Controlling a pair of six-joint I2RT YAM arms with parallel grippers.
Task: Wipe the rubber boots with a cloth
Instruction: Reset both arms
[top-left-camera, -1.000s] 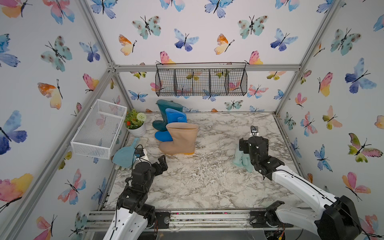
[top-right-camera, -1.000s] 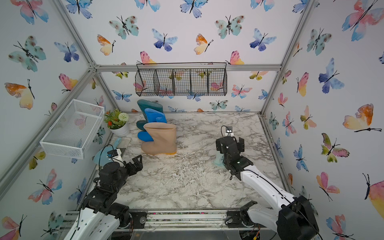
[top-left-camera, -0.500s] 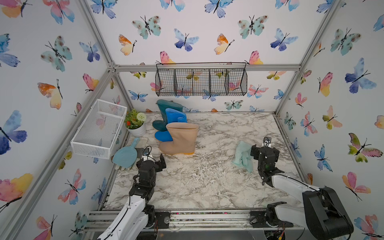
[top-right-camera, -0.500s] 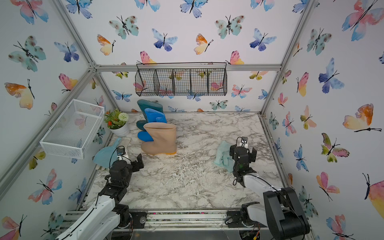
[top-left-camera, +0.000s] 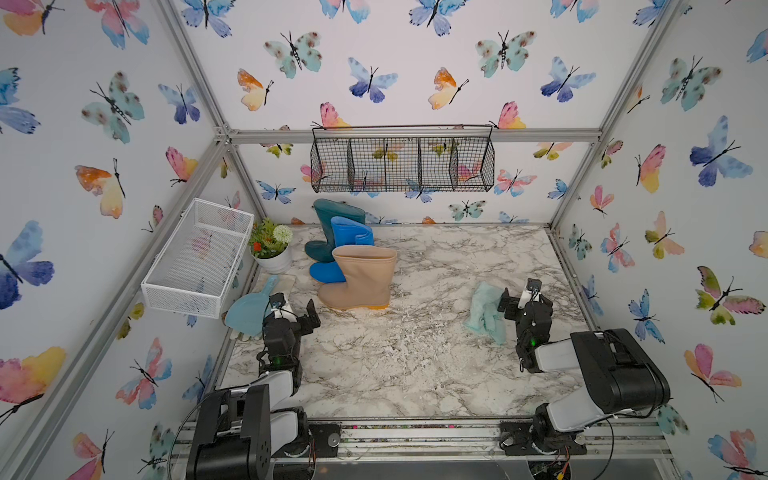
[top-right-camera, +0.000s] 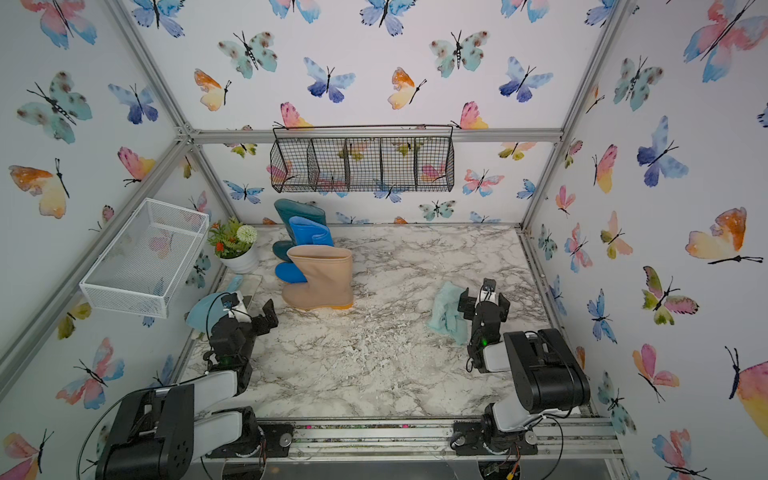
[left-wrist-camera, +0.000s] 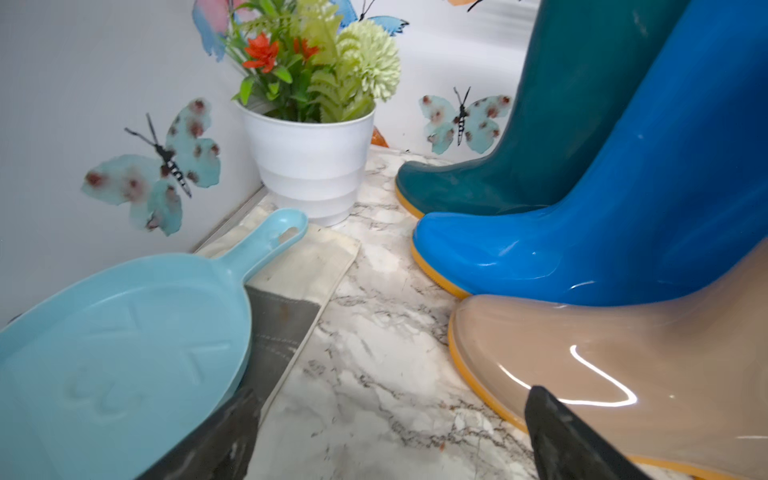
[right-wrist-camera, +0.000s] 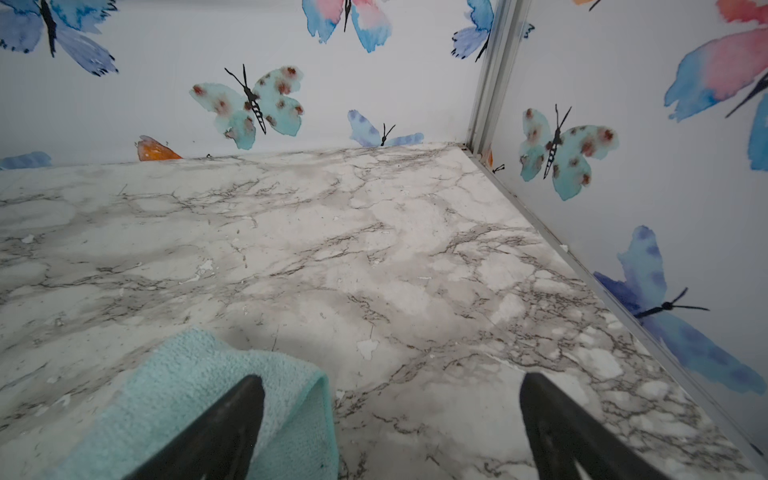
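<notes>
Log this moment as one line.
cloth: on table, unheld | left jaws: open, empty, near beige boot | right jaws: open, at cloth edge

White walls printed with watercolour butterflies (top-left-camera: 399, 83) enclose a grey-veined marble-look tabletop (top-left-camera: 415, 365), edged by silver aluminium frame bars (top-left-camera: 540, 135). A black divided wire basket (top-left-camera: 402, 164) hangs on the back wall, and a white mesh basket (top-left-camera: 199, 257) on the left wall. The light is soft and even.

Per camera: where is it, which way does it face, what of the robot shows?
Top views: high at the front, looking down at the whole table; left arm, right arm show.
Left wrist: low, facing boots, scoop, pot; left gripper fingertips show.
Right wrist: low, facing the far corner and cloth; right gripper fingertips show.
Shared: boots, scoop, cloth also appear in both top views.
</notes>
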